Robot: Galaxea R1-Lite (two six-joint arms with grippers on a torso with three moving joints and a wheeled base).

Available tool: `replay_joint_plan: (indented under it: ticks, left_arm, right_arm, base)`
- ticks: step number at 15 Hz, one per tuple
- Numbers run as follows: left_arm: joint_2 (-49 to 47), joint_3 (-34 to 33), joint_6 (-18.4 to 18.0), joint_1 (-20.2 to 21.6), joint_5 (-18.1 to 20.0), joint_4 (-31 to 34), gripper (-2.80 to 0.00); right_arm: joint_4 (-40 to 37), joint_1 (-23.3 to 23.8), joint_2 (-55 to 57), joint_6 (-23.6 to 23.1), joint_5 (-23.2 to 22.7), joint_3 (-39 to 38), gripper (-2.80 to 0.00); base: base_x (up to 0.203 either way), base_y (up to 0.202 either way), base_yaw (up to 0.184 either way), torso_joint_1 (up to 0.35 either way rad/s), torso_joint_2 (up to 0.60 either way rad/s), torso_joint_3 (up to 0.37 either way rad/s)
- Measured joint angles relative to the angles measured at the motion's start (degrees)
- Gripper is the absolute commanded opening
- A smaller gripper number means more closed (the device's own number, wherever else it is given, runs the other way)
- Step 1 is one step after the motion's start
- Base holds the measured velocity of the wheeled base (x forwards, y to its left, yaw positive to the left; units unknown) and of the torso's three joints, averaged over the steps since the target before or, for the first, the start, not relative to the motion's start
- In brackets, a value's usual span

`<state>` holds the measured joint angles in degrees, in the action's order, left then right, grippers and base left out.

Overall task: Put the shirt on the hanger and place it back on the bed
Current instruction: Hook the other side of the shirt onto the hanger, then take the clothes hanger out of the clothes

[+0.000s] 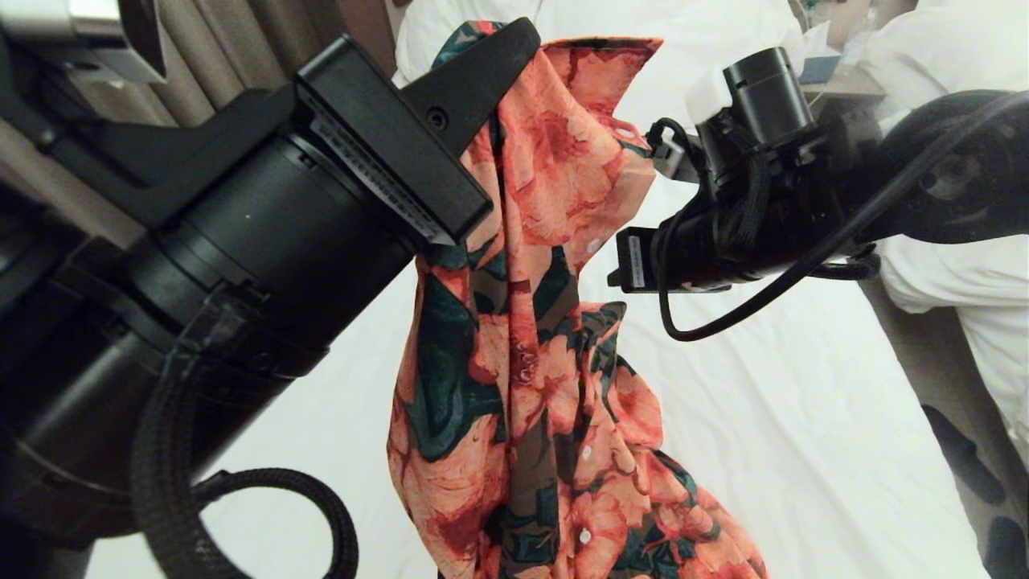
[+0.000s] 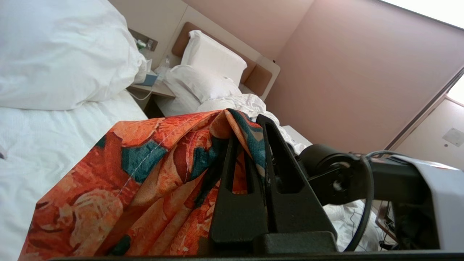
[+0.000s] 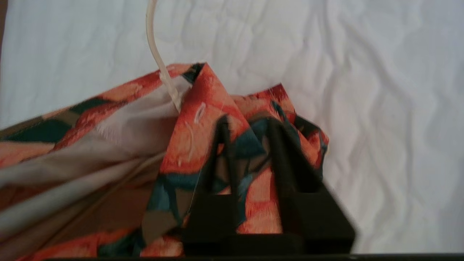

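The left gripper, fingers clamped on a bunched fold, holds the floral shirt hanging above the white bed. The right gripper is open beside the shirt, with the thin cream hanger poking from the collar.

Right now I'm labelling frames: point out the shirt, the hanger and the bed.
shirt [image 1: 555, 161]: head view, orange flower.
hanger [image 3: 156, 54]: right wrist view, thin curved hook.
bed [image 1: 788, 402]: head view, bare white sheet.
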<state>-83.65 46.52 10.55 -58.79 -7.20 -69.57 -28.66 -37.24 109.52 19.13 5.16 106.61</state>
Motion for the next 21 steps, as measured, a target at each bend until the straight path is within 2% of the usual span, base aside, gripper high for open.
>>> replay_joint_plan:
  ticks: [7,17,18,21]
  left_arm:
    - [0.2,0.0,0.0,-0.1,0.0,0.0,-2.8]
    - [0.2,0.0,0.0,-0.2,0.1,0.0,-2.8]
    - [0.2,0.0,0.0,-0.2,0.1,0.0,-2.8]
    - [0.1,0.0,0.0,-0.2,0.1,0.0,-2.8]
  right_arm:
    - [7.5,-0.8,3.4,-3.4,0.1,0.0,0.0]
    - [12.1,-2.4,7.6,-5.8,0.1,0.9,0.0]
    - [13.1,-2.5,8.2,-6.0,0.1,1.2,-2.8]
    - [14.3,-3.2,9.4,-6.4,0.0,1.6,-2.8]
  base:
    - [0.0,0.0,0.0,0.0,0.0,0.0]
    - [0.0,0.0,0.0,0.0,0.0,0.0]
    - [0.0,0.0,0.0,0.0,0.0,0.0]
    - [0.0,0.0,0.0,0.0,0.0,0.0]
